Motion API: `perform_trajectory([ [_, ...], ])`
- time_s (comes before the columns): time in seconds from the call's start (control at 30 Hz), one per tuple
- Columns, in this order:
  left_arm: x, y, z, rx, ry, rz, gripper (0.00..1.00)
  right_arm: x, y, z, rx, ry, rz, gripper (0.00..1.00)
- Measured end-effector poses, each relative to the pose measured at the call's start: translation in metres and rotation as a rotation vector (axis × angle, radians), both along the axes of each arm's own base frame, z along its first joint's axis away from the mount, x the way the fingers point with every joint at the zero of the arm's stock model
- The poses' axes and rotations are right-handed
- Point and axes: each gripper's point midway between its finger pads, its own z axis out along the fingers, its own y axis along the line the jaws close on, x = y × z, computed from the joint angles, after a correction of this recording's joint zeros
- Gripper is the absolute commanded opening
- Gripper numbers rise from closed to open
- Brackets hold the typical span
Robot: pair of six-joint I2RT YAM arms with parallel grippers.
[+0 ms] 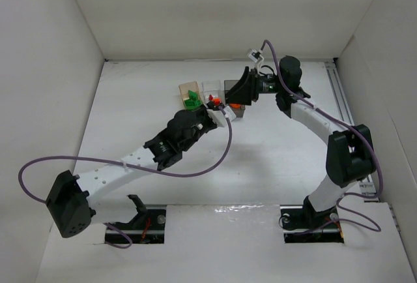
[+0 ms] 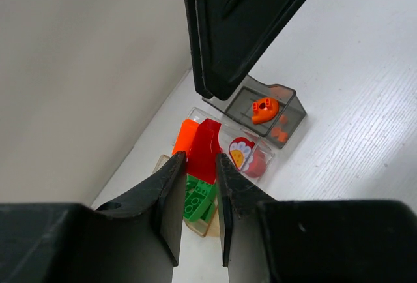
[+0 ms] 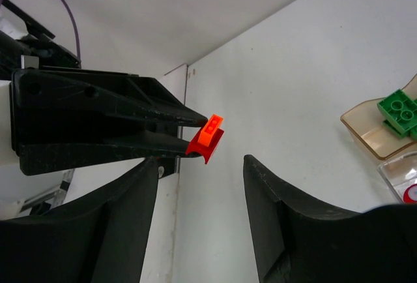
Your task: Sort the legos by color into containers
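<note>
My left gripper point(image 2: 201, 160) is shut on a red arched brick point(image 2: 204, 145) with an orange brick point(image 2: 186, 137) stuck to it, held above the bins. Below it stand the tan-orange bin point(image 2: 210, 225) with green bricks point(image 2: 198, 196), the clear bin point(image 2: 266, 158) with red pieces, and the smoky grey bin point(image 2: 292, 105) with a round orange piece point(image 2: 264, 109). My right gripper point(image 3: 202, 162) is open and empty, facing the held pair point(image 3: 208, 138). In the top view the left gripper point(image 1: 218, 108) and right gripper point(image 1: 240, 91) meet over the bins point(image 1: 190, 89).
White enclosure walls stand close behind the bins and on both sides. A metal rail point(image 1: 340, 100) runs along the right edge. The left arm's purple cable point(image 1: 215, 160) loops over the middle of the table.
</note>
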Motion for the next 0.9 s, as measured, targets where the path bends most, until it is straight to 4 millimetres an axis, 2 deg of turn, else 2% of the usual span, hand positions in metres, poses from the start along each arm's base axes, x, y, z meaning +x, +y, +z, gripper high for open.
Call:
perform_trajectory([
  [0.5,0.004,-0.008,-0.005,-0.006,0.042,0.004,0.00,0.008,0.010,-0.017,-0.017,0.037,-0.013,0.58],
  [0.9,0.007,-0.008,-0.006,-0.003,0.044,0.015,0.00,0.000,0.019,-0.018,-0.021,0.038,0.009,0.57],
])
